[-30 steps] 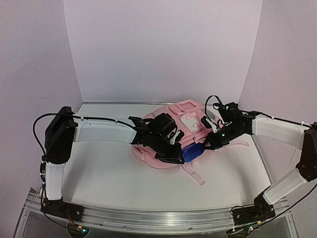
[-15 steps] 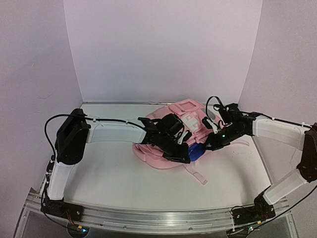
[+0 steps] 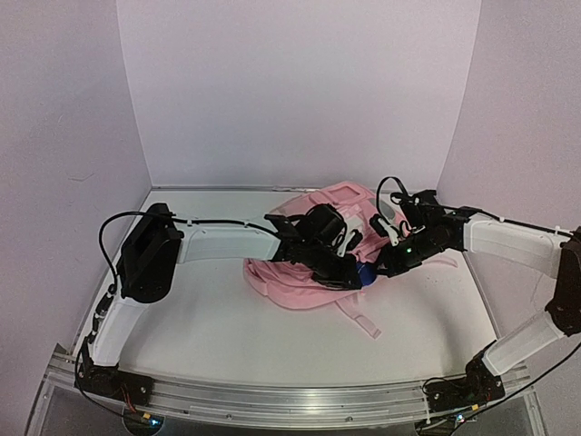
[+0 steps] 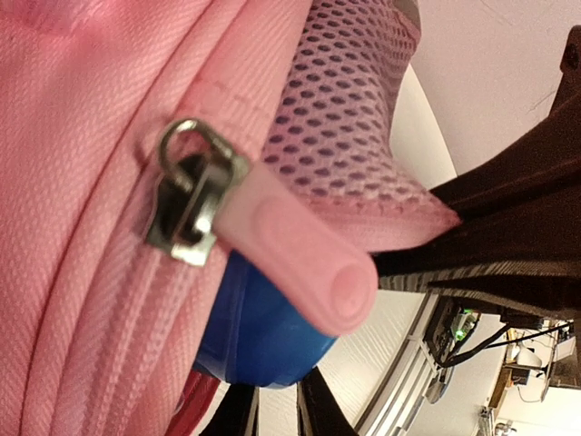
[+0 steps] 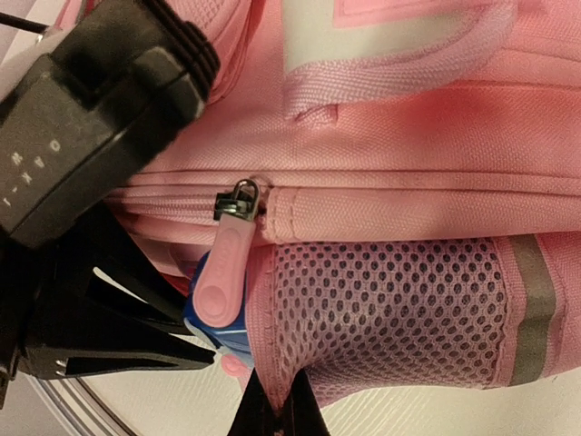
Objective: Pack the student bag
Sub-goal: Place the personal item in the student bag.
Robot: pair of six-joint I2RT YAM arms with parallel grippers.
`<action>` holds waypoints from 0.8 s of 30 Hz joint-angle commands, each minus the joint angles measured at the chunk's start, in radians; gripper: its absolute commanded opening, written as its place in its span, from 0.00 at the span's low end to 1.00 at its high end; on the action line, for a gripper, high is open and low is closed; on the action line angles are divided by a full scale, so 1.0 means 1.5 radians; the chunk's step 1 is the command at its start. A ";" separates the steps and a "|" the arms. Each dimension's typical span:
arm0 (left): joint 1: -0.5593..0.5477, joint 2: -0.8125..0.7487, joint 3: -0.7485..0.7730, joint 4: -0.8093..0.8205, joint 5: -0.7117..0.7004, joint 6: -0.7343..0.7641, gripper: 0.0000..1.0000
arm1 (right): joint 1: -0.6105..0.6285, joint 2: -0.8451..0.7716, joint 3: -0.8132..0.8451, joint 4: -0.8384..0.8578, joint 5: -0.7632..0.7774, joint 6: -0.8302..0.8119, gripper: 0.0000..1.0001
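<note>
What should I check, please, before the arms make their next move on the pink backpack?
1. The blue item is fully inside the student bag: not ok, part of it shows below the zip.
2. The right tool holds the mesh pocket: ok, it is shut on the lower edge.
3. The left tool grips the blue item: cannot tell, only its tips show.
4. The zip pull is clear of the opening: not ok, it lies across the blue item.
</note>
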 commanded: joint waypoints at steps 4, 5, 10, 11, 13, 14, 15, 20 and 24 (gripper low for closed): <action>0.022 0.039 0.063 0.224 -0.056 0.013 0.18 | 0.049 -0.043 0.009 0.015 -0.146 0.016 0.00; 0.021 0.045 0.065 0.227 -0.056 0.009 0.18 | 0.049 -0.044 0.010 0.015 -0.149 0.017 0.00; 0.022 0.056 0.045 0.293 -0.083 -0.018 0.23 | 0.051 -0.046 0.007 0.017 -0.159 0.026 0.00; 0.023 0.059 0.046 0.299 -0.085 -0.020 0.24 | 0.051 -0.047 0.004 0.017 -0.159 0.027 0.00; 0.023 0.058 0.045 0.307 -0.085 -0.018 0.25 | 0.051 -0.049 0.001 0.018 -0.152 0.030 0.00; 0.023 0.052 0.033 0.319 -0.084 -0.018 0.28 | 0.051 -0.050 0.001 0.017 -0.149 0.030 0.00; 0.023 0.038 0.011 0.331 -0.082 -0.019 0.30 | 0.051 -0.050 0.001 0.017 -0.147 0.031 0.00; 0.023 -0.077 -0.113 0.307 -0.117 -0.006 0.42 | 0.027 -0.042 0.000 0.014 -0.105 0.023 0.00; 0.023 -0.196 -0.186 0.200 -0.191 0.000 0.54 | 0.013 -0.042 -0.004 0.006 -0.061 -0.017 0.00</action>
